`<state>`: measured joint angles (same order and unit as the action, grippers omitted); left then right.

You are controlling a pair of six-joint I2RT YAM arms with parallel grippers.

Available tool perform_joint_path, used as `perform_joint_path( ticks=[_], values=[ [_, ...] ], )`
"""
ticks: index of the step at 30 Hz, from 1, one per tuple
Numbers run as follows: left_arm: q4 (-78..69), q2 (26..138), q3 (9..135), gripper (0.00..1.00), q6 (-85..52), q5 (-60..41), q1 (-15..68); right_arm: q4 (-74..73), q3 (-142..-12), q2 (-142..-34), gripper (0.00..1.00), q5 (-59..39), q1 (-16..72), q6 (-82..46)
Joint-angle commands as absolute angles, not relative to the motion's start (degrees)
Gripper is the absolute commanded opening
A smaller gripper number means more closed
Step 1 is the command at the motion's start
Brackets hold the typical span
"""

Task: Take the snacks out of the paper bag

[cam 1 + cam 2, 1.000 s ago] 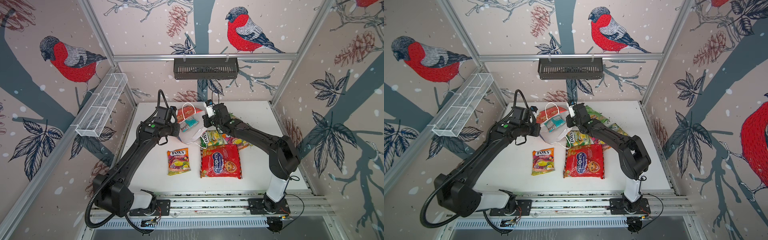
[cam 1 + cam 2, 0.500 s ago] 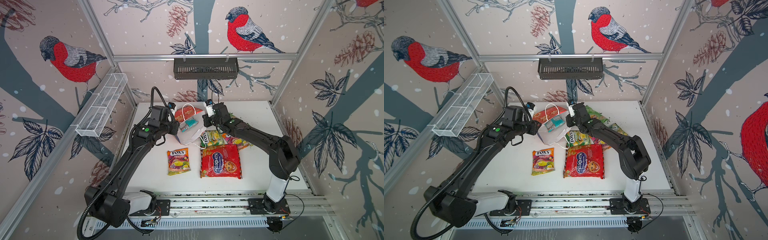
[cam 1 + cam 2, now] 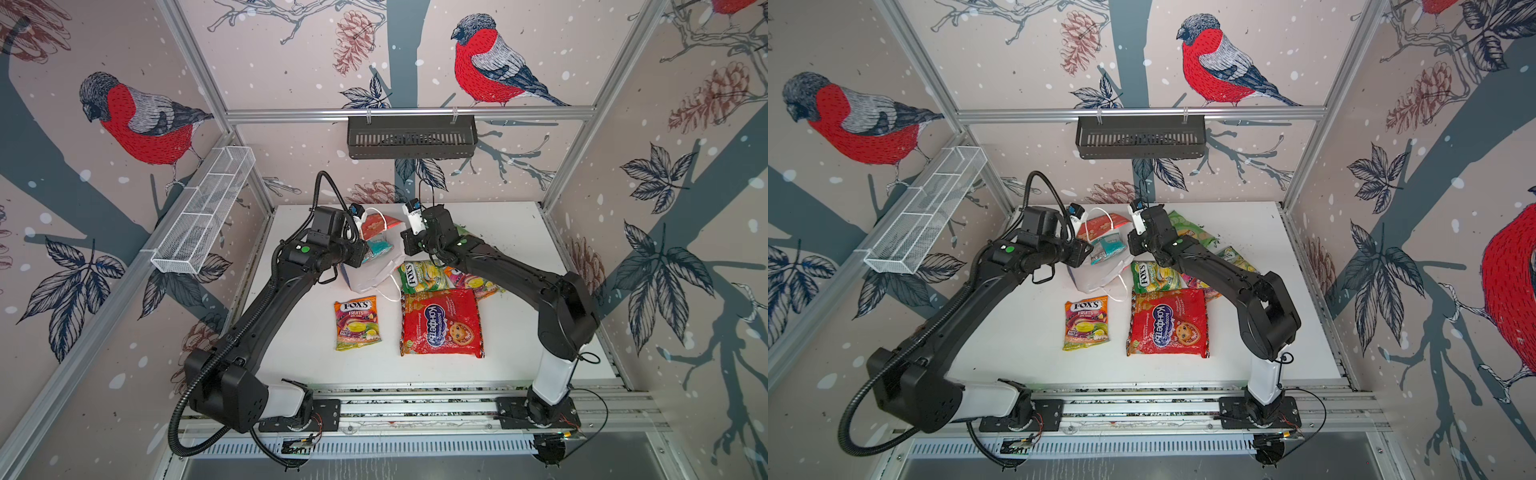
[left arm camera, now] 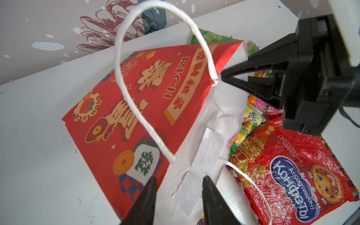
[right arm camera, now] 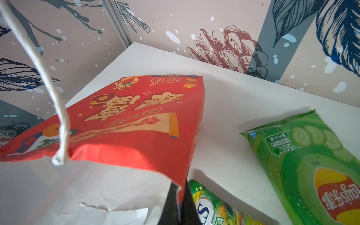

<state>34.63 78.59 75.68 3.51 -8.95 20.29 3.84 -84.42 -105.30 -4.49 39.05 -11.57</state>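
Observation:
The red paper bag (image 3: 376, 226) lies on its side at the back of the table, its white inside (image 4: 206, 124) facing the front. My right gripper (image 5: 178, 202) is shut on the bag's rim at one corner (image 4: 215, 81), holding it up. My left gripper (image 4: 179, 181) is open at the opposite rim, one finger over the red face and one over the white lining, clamping nothing. On the table lie a large red packet (image 3: 440, 322), an orange Fox's pack (image 3: 356, 322), a green Fox's pack (image 3: 422, 276) and a green chip bag (image 5: 311, 159). A small teal snack pack shows inside the bag.
Another orange candy pack (image 3: 469, 282) lies partly under the right arm. A white wire basket (image 3: 203, 216) hangs on the left wall and a black basket (image 3: 411, 137) on the back wall. A loose white cord handle (image 4: 251, 181) trails over the red packet.
My left gripper's jaws have opened and let go of the bag's rim, and the left arm has shifted back. The right gripper keeps its hold; the snacks have not moved.

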Motion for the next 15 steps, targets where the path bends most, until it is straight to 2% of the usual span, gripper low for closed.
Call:
perform_joint_path(
  ticks=[1,9,15],
  values=[
    [32.87,79.25,76.38,0.4,5.71,-10.3,20.52,2.37,-85.23,-105.12,0.0,-5.01,39.14,-10.54],
    [31.49,80.33,74.93,0.4,7.15,-6.25,20.71,2.64,-86.31,-105.61,0.0,-5.97,39.2,-10.46],
    [28.48,80.11,72.66,0.3,8.51,1.55,20.92,3.08,-86.49,-105.5,0.0,-6.73,39.16,-10.18]
  ],
)
